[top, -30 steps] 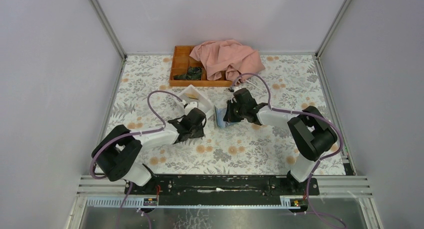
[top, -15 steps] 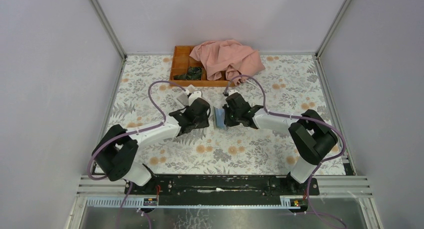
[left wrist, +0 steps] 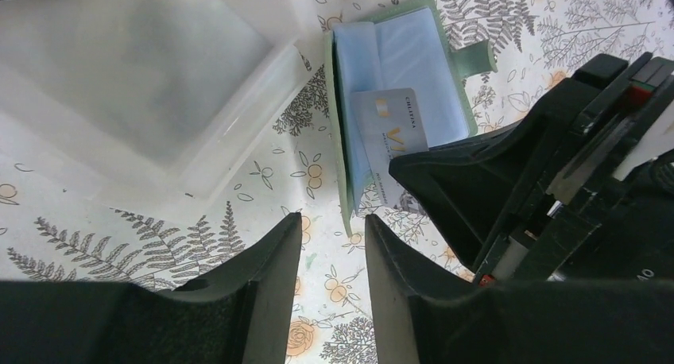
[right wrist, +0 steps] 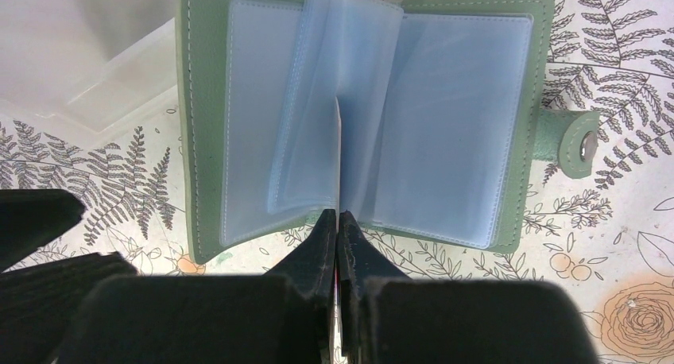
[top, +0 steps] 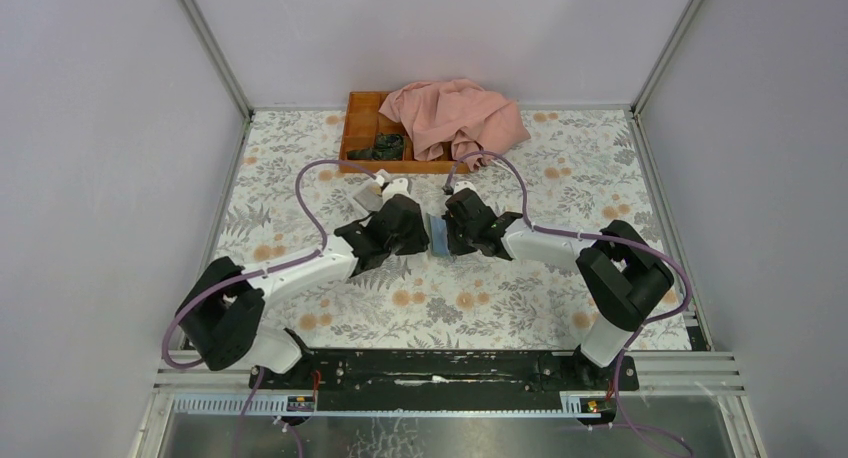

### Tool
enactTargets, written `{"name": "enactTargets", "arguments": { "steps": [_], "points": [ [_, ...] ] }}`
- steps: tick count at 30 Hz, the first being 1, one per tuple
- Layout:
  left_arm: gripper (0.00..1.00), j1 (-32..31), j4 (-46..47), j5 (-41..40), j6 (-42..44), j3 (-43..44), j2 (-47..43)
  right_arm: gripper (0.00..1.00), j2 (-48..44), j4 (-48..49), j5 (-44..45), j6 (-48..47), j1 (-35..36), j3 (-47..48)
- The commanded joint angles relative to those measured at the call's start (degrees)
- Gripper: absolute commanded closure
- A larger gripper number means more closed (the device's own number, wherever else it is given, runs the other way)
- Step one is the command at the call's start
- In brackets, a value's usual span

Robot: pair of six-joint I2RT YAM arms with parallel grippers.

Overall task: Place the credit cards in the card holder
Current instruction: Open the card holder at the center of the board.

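White box (left wrist: 159, 86) just beside card holder (left wrist: 421, 54)

I count two arms, the left arm (top: 300, 268) at lower left and the right arm (top: 560, 246) at lower right. Each ends in one gripper, so there are two: the left gripper (left wrist: 331, 227) and the right gripper (right wrist: 337, 221). There are two purple cables (top: 305, 193), one per arm. Mid-frame I see one card holder (right wrist: 205, 141), one credit card (left wrist: 389, 129) and one white box (left wrist: 143, 86). At upper middle are one orange tray (top: 362, 113), one pink cloth (top: 455, 116) and a dark clump (top: 380, 148) whose pieces I cannot count.
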Motion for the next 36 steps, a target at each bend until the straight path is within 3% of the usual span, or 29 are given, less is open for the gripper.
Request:
{"name": "enactTargets", "arguments": {
  "steps": [1,5,11,29,36],
  "points": [
    [0.56,-0.5,4.5,2.1,0.3,0.0,2.1,1.00,0.5,-3.4,1.9,0.2,0.5,-0.1],
    [0.48,-0.9,5.9,2.1,0.1,-0.1,4.1,1.00,0.1,-2.9,1.7,0.4,0.4,-0.9],
    [0.47,-1.2,7.8,1.3,0.0,0.3,5.8,1.00,-0.3,-2.2,1.1,0.6,0.4,-1.4],
    [0.47,-1.7,11.0,0.2,0.3,3.5,15.5,1.00,-1.5,-1.8,-0.8,0.9,0.5,-1.6],
    [0.54,-1.7,13.8,-0.5,0.9,1.8,17.8,1.00,-2.0,-1.9,-1.0,1.1,0.5,-1.7]
  ]
}}
